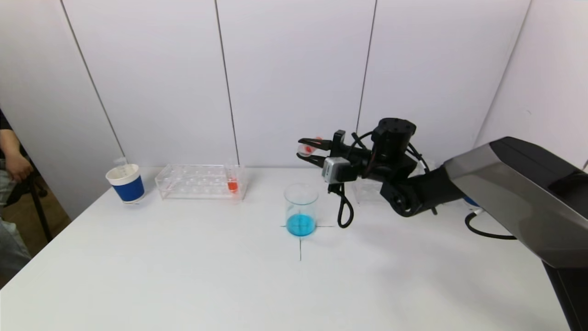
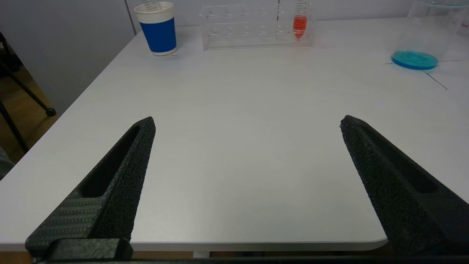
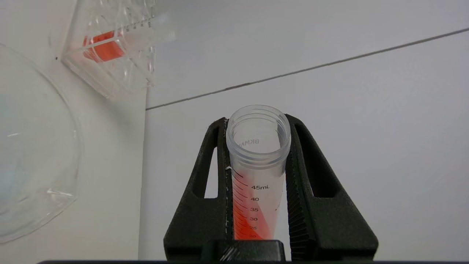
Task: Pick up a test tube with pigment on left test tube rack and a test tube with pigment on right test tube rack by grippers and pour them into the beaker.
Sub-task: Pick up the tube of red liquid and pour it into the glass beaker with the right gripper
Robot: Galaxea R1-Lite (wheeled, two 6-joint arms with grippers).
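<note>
Right hand [image 1: 308,153] raised above and just behind the glass beaker [image 1: 301,209], clamped on a graduated test tube [image 3: 257,172] lying nearly level, open mouth pointing toward the robot. Orange-red pigment pooled along the lower inner wall of the tube, short of the rim. Beaker upright on a black cross marked on the white surface [image 1: 183,276], shallow layer of blue liquid in its bottom. Clear left test tube rack [image 1: 200,181] at the far edge of the surface, well to the left of the beaker, with one test tube of orange-red pigment [image 1: 232,182] upright in its end nearest the beaker. Blue-and-white paper cup [image 1: 125,183] beside the rack's other end. Right test tube rack mostly hidden behind the right arm. Left hand [image 2: 247,124] spread wide, gripping nothing, raised over the near left part of the surface, well apart from rack and beaker.
</note>
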